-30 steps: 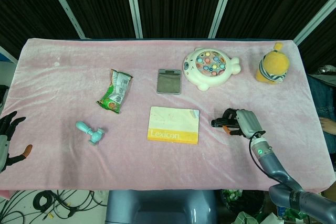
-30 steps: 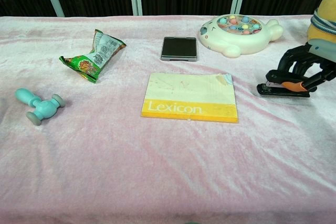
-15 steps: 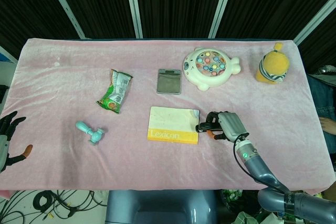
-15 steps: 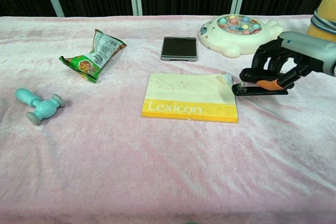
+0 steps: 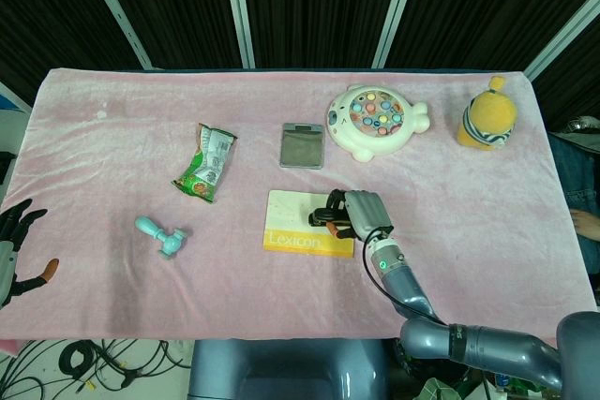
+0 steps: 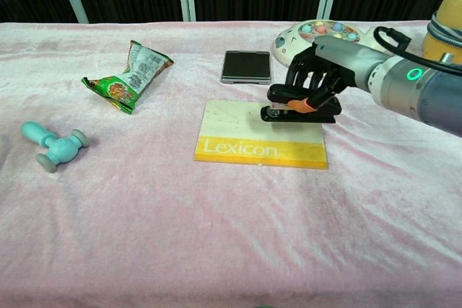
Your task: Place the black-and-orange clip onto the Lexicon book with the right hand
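Note:
The Lexicon book (image 5: 298, 224) (image 6: 245, 138) lies flat near the table's middle, cream with a yellow band. My right hand (image 5: 361, 215) (image 6: 326, 77) hovers over the book's right part and grips the black stapler (image 6: 297, 106) (image 5: 328, 220). The stapler hangs just above or on the book's cover; contact is unclear. My left hand (image 5: 13, 241) shows only in the head view, at the far left edge off the table, with its fingers spread and nothing in it.
A green snack bag (image 5: 206, 165) and a teal toy (image 5: 160, 236) lie left of the book. Behind it are a dark phone (image 5: 302, 145), a white fish-shaped toy (image 5: 373, 123) and a yellow plush (image 5: 487, 117). Pink cloth (image 5: 112, 138) covers the table.
My right hand has carried the stapler leftward, from right of the book to over its right part. The left hand has not moved.

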You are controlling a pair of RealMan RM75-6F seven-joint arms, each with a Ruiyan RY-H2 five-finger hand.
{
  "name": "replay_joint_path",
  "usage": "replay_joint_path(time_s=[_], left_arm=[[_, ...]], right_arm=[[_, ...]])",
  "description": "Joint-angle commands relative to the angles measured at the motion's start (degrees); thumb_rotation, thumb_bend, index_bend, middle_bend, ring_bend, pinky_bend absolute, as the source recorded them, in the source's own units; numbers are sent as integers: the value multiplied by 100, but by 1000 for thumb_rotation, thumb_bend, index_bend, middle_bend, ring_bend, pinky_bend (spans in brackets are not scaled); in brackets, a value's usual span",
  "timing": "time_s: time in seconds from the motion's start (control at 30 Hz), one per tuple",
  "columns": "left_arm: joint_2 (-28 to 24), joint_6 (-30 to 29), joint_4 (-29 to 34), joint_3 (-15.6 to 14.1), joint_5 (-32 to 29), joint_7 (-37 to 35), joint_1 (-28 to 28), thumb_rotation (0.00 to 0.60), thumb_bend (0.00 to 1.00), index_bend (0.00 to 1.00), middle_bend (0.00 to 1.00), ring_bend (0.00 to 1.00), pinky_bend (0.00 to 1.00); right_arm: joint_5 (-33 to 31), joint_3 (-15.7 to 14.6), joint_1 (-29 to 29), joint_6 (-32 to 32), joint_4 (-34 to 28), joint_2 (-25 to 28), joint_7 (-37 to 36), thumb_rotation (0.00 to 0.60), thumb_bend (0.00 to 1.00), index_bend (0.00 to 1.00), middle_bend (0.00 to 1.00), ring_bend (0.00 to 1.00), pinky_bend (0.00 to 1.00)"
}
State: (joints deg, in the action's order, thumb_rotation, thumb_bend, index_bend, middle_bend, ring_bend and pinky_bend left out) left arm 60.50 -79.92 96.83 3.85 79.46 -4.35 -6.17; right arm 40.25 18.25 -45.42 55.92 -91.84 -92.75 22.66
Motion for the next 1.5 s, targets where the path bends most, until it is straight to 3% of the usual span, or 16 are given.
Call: replay_joint_path(time_s=[0.03,0.5,1.0,1.13,1.5], left_arm=[[-2,2,7,2,-4,2,-1,600,314,161,31,0,140],[-6,4,5,-1,-4,-9,-2,600,314,161,31,0,140],[-20,23,8,-3,-9,-15,-9,600,314,160,31,0,142],[-23,-1,7,3,-16,-31,3,600,314,160,31,0,142],[-36,16,25,9,-53,-13,2,600,314,158,31,0,142]], right_arm=[[-225,114,-144,82,147,-210,69,600,337,546,468,469,396],[-194,170,-443,161,939,-936,-75,600,336,546,468,469,396],[-114,96,-479,179,1119,-1191,-82,600,322,546,431,442,396],[-73,85,-495,223,1196,-1262,-54,600,305,482,360,371,374],[-390,-5,-505,280,1158,-1219,393,600,241,224,109,150,188]])
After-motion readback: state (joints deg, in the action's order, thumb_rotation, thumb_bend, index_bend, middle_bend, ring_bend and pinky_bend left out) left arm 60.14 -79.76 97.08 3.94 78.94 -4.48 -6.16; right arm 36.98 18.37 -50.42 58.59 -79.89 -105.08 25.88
